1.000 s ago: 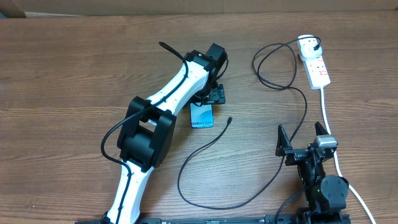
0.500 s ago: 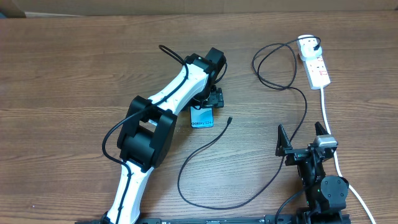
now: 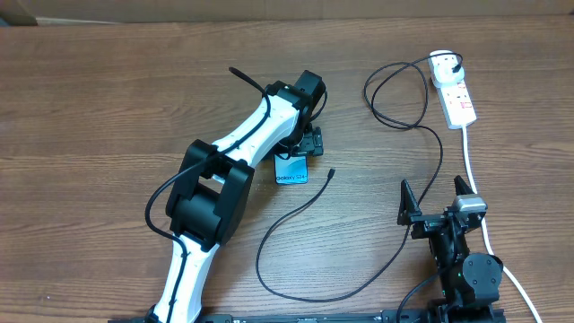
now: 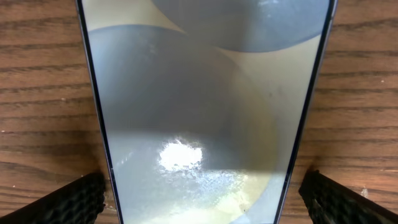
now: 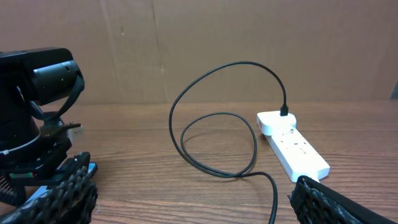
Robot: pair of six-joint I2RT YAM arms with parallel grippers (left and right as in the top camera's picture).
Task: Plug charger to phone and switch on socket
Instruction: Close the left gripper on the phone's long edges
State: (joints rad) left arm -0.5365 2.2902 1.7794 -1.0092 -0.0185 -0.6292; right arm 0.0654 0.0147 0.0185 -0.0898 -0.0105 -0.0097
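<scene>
Left pincer [image 4: 202, 200] spread astride phone [image 4: 199, 93], right pincer [image 3: 435, 193] spread, empty, charger [image 3: 296, 211] plugged into socket [image 3: 458, 99]

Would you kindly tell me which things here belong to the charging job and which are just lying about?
For the job: phone, black charger cable, white socket strip with its thick white cord.
Lying about: only the wooden table and cardboard backdrop.

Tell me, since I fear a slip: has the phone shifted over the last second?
No. The phone keeps its spot, its labelled edge equally left of the charger's connector tip.
</scene>
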